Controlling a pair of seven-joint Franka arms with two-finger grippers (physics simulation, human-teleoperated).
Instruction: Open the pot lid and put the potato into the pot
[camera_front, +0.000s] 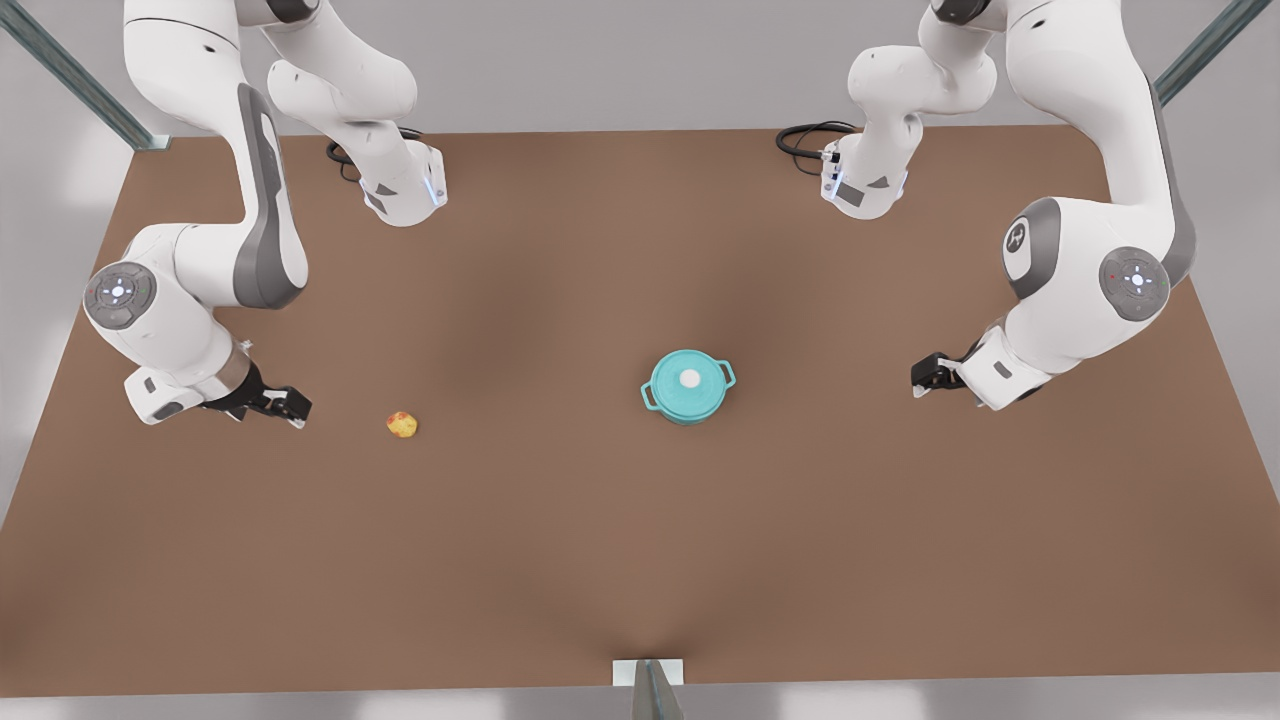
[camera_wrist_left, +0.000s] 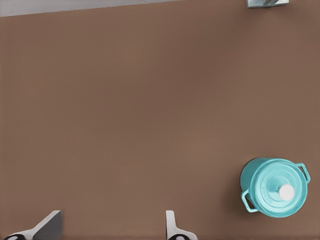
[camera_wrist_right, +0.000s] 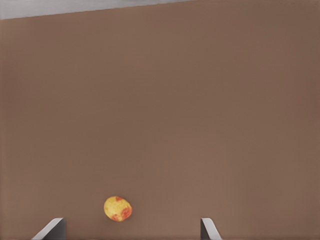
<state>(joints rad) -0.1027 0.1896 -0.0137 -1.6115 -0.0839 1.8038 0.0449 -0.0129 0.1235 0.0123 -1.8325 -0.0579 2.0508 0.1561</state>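
Simulated robot lab: bare brown table (camera_front: 560, 560), metal frame struts (camera_front: 70, 75).

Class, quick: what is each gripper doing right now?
Left gripper: open, empty, beside the pot.
Right gripper: open, empty, beside the potato.

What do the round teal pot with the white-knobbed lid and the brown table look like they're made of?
The round teal pot and its teal lid look like enamelled metal: smooth, evenly coloured, faintly glossy. The white knob could be ceramic or plastic. The brown table looks matte, perhaps laminate or painted board; no grain shows.
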